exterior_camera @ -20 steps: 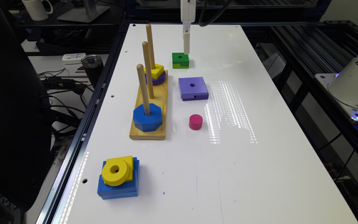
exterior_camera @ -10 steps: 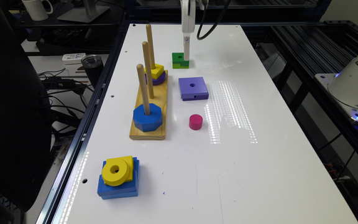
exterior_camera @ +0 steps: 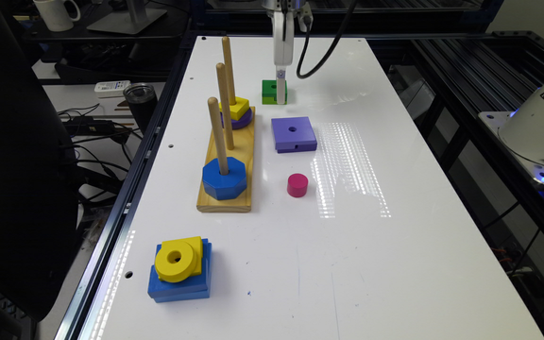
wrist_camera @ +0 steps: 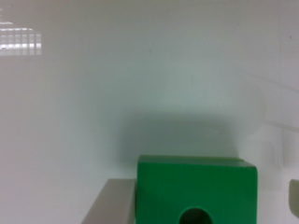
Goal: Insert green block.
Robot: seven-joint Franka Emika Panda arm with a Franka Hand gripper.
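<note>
The green block (exterior_camera: 269, 90) lies flat on the white table (exterior_camera: 395, 264) at its far end, beside the far end of the wooden peg board (exterior_camera: 227, 200). My gripper (exterior_camera: 280, 92) has come down over the block's side toward the exterior view's right. In the wrist view the green block (wrist_camera: 196, 186) with its round hole sits between the jaws. One finger (wrist_camera: 112, 203) is against one side of the block, and the other finger (wrist_camera: 294, 193) stands well clear of the opposite side. The gripper (wrist_camera: 201, 205) is open.
The board has three upright pegs: a blue octagon (exterior_camera: 224, 178) on the near peg, a bare middle peg (exterior_camera: 224, 106), and a yellow square on a purple disc (exterior_camera: 238, 112) on the far peg. A purple square (exterior_camera: 293, 133), a pink cylinder (exterior_camera: 297, 184) and a yellow ring on blue blocks (exterior_camera: 180, 269) lie nearby.
The gripper has come down from above the green block to table level, with its fingers now on either side of the block. The block has not moved.
</note>
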